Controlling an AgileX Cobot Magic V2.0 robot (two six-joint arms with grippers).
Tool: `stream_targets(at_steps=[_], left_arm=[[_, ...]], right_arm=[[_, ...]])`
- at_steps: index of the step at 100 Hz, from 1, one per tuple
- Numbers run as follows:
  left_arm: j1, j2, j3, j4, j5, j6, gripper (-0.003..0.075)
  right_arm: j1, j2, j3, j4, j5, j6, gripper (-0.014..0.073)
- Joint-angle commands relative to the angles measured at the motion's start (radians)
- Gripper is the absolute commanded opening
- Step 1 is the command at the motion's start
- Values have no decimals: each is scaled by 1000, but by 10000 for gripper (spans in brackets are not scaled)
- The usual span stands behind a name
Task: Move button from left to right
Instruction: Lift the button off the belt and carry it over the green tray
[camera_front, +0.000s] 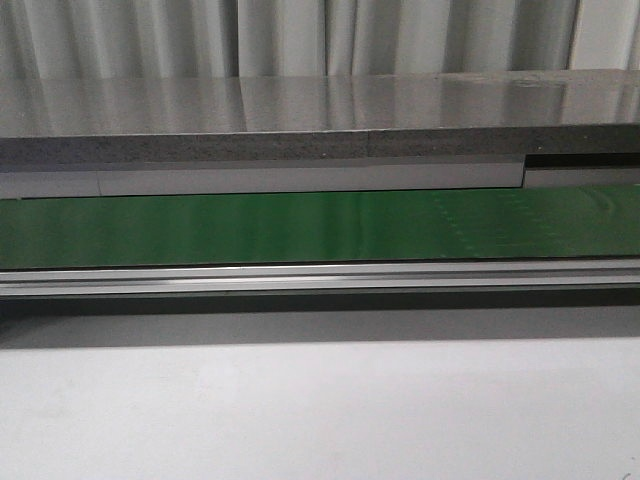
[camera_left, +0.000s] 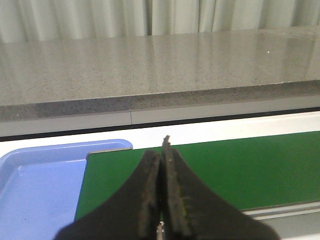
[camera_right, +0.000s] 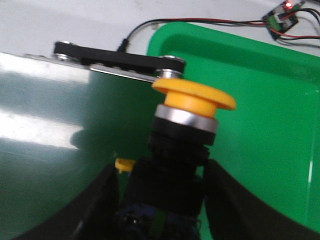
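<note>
Gripping button (camera_right: 185, 145) btwn right gripper (camera_right: 162, 200) fingers, over belt (camera_right: 60, 145) edge beside green tray (camera_right: 270, 125); left gripper (camera_left: 161, 165) pressed closed, empty.

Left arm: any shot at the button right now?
Probably not. The button sits between the right gripper's fingers by the green tray; the left gripper, shut, hangs over the green belt near the blue tray.

Soft, even light; glare streaks the belt (camera_front: 300, 228); close foregrounds blur.
</note>
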Motion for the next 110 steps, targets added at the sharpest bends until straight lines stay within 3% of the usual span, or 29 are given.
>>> stream_targets(at_steps=[1, 32, 86, 110], left_arm=[[-12, 5, -26, -13, -82, -3, -20], [-12, 5, -26, -13, -82, -3, -20], [-12, 5, -26, -13, -82, -3, -20], [-12, 5, -26, -13, -82, -3, -20]], right_arm=[[-60, -21, -35, 30, -48, -91, 61], [-195, 85, -35, 105, -63, -166, 61], [-201, 196, -35, 106, -74, -180, 64], [-201, 197, -35, 128, -80, -180, 190]])
